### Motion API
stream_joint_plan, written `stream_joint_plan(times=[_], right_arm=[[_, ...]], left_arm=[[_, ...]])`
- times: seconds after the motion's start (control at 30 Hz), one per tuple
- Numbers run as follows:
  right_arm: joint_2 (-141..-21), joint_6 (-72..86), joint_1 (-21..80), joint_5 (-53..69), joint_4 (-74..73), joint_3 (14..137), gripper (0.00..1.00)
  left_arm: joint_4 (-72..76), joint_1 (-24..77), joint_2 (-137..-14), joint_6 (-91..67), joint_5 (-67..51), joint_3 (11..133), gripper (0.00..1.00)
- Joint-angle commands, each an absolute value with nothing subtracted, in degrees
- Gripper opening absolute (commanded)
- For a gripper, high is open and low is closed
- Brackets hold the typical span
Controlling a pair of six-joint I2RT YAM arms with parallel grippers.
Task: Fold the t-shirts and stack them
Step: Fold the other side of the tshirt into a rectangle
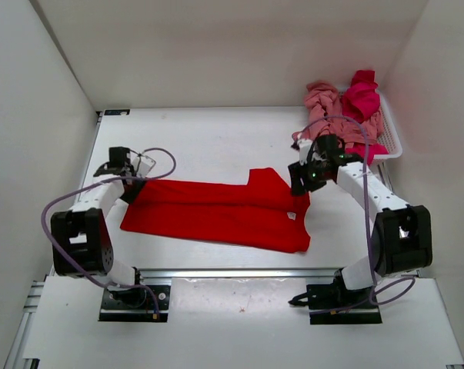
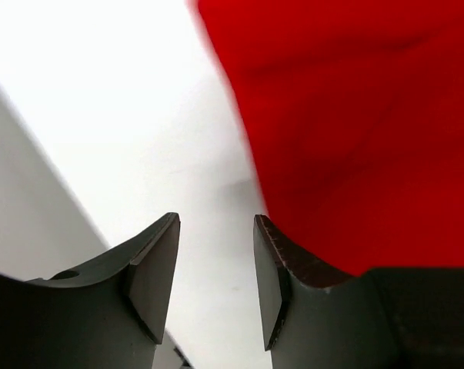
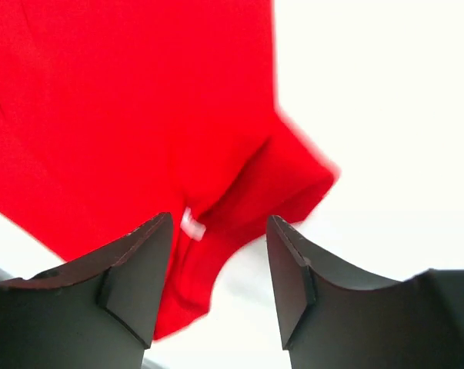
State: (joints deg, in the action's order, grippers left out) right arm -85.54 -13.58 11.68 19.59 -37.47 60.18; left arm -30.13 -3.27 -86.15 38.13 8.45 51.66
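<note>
From above, the red shirt (image 1: 216,211) lies flat on the white surface (image 1: 208,138), stretched from one arm to the other. The left pincer (image 1: 128,165) is at its left end. The right pincer (image 1: 301,181) is over its right end. Both are too small here to see how they stand. A pink shirt (image 1: 322,104) and a dark pink shirt (image 1: 361,96) are bunched in the white basket (image 1: 393,142) at the back right, partly behind the right arm.

In the left wrist view, the left pincer (image 2: 216,269) is spread, with only bare surface in the gap. The red shirt (image 2: 355,131) is beside it, with a blurry edge, and one finger hides its bottom part.

In the right wrist view, the right pincer (image 3: 220,269) is spread and holds nothing. Under it is the blurry red shirt (image 3: 124,115) with a small white tag (image 3: 191,224). The shirt is cut off at the top and left.
</note>
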Motion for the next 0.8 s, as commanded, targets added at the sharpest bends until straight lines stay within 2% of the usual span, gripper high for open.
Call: stream_joint_plan(times=[0.0,0.1,0.2,0.3,0.57,0.67,0.77], right_arm=[[-86.8,-10.1,10.8,21.6,-34.7,67.5,0.51],[-92.2,-6.7,12.8,18.1,-31.7,71.6,0.5],[-99.8,-3.2,14.0,20.4,-30.2,77.7,0.52],[-105.6,-1.8,14.7,20.3,-28.9,80.3,0.59],[-116.9,-0.4,14.7,12.8,-27.5,86.5,0.6],[-118.0,-0.4,15.5,13.2,-27.6,86.2,0.48],[-117.5,1.7,16.3,14.4,-26.9,84.9,0.12]], left_arm=[[-35.1,-4.5,-80.2,38.6,1.1,58.9,0.54],[-35.5,-0.8,-79.9,37.4,2.1,60.8,0.56],[-36.4,1.5,-81.7,35.9,2.5,60.7,0.55],[-36.5,0.1,-84.4,34.2,3.5,60.6,0.55],[-36.6,-4.3,-88.3,29.3,4.7,60.8,0.56],[-36.9,-4.4,-87.8,29.4,4.8,60.4,0.56],[-36.8,-5.2,-88.2,29.9,5.4,60.3,0.55]])
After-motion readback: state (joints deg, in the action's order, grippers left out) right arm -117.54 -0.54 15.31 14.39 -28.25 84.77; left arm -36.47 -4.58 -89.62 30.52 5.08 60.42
